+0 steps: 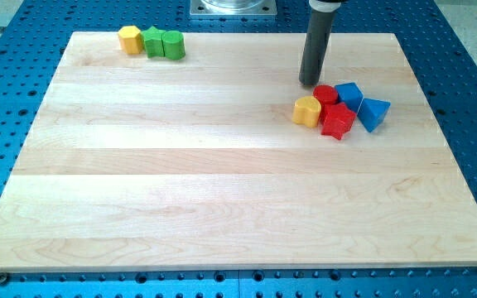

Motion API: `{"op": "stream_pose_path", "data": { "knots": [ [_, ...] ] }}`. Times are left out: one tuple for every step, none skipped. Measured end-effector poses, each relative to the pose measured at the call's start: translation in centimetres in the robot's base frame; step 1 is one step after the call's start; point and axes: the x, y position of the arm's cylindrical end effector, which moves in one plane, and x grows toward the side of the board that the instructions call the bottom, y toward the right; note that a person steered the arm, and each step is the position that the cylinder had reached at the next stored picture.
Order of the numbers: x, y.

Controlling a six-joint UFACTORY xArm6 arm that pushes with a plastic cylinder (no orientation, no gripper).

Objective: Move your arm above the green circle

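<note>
The green circle [173, 45], a short green cylinder, stands near the board's top left corner. It touches a green star-shaped block [153, 41] on its left, and a yellow block [130, 39] sits left of that. My tip [310, 83] rests on the board at the upper right, far to the right of the green circle. It sits just above and left of a red cylinder [325, 94].
A cluster lies below and right of the tip: a yellow block [307, 111], a red star-shaped block [337, 122], a blue block [350, 95] and a blue triangular block [374, 113]. The wooden board [222, 182] lies on a blue perforated table.
</note>
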Motion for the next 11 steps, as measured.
{"op": "stream_pose_path", "data": {
  "knots": [
    [-0.8, -1.2],
    [-1.8, -2.7],
    [-2.2, -4.7],
    [-2.2, -5.5],
    [-2.2, -5.5],
    [-2.0, -5.4],
    [-2.3, -9.2],
    [-9.8, -12.4],
    [-12.0, -16.2],
    [-12.2, -22.6],
    [-12.0, -22.8]
  ]
}}
